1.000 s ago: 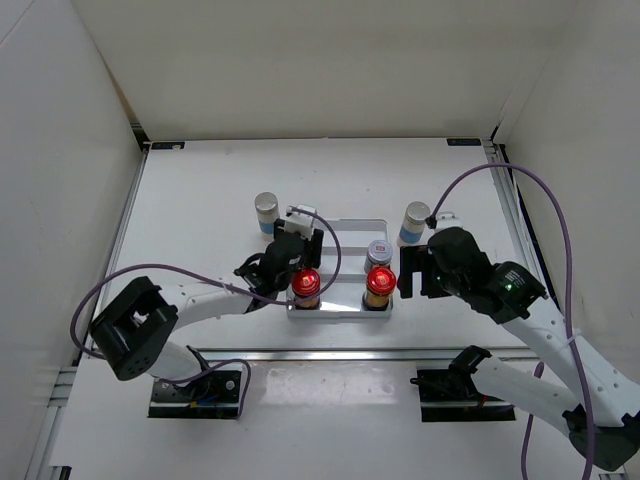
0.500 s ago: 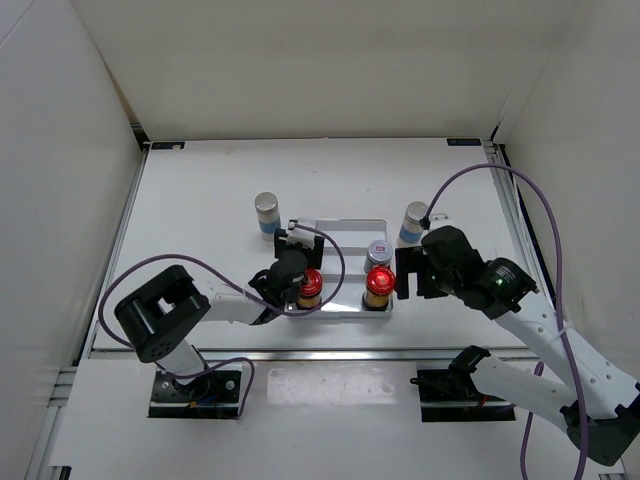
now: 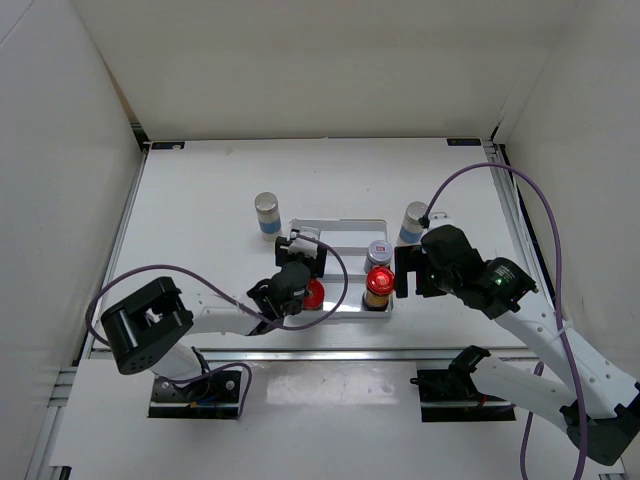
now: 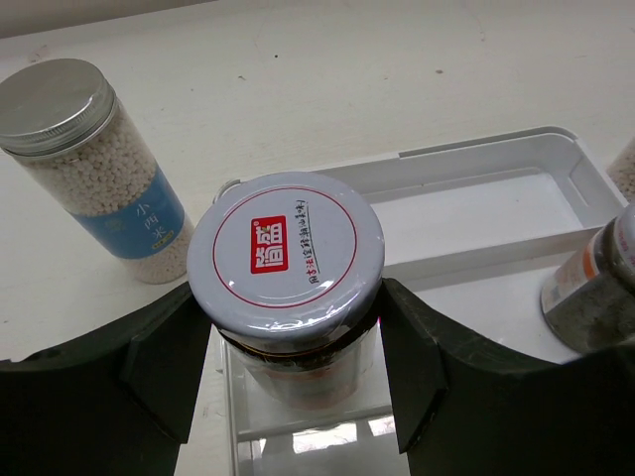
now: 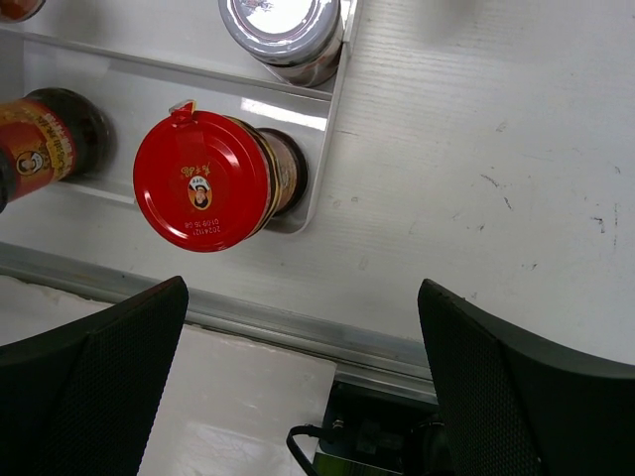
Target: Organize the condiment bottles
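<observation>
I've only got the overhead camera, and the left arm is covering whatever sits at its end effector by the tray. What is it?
Observer: The left wrist view shows a short jar with a red-labelled silver lid. The left end effector has its fingers close against both sides of it.
Operator: Is it over the tray?
Observer: Yes. Tray floor shows directly beneath it, at the white tray's left end.
Operator: And the right one?
Observer: The right end effector has its fingers wide apart with nothing between them. A red-capped jar stands in the tray corner in its view.
</observation>
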Robot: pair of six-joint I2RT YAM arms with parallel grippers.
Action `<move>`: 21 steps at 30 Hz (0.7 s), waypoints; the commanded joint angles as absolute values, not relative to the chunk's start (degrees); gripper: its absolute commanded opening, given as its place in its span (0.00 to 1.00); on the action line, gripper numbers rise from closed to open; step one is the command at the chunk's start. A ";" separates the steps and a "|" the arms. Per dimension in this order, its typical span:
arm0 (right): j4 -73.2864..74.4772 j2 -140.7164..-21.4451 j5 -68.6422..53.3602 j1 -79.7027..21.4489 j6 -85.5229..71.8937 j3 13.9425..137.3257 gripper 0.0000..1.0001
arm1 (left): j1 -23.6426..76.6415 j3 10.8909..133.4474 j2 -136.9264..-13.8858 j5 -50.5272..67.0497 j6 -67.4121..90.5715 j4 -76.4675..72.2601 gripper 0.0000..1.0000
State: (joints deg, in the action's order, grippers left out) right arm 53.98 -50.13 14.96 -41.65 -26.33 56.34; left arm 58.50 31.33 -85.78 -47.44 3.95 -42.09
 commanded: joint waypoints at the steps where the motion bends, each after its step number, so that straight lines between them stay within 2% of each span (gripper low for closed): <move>1: 52.56 -49.92 14.94 -41.92 -25.58 55.81 1.00 | 59.33 31.82 -80.07 -48.17 4.21 -42.11 0.45; 9: 52.56 -49.92 14.94 -41.92 -25.58 55.81 1.00 | 59.33 34.62 -79.37 -48.16 5.27 -35.16 0.46; 16: 52.56 -49.39 14.94 -41.92 -25.58 55.81 1.00 | 58.71 35.77 -81.21 -47.02 6.33 -32.87 0.69; 18: 52.56 -49.39 14.94 -41.92 -25.58 55.81 1.00 | 58.10 36.39 -81.21 -45.71 6.33 -32.87 0.72; 21: 52.56 -49.39 14.94 -41.92 -25.58 55.81 1.00 | 56.70 37.62 -81.82 -44.65 6.33 -31.64 0.72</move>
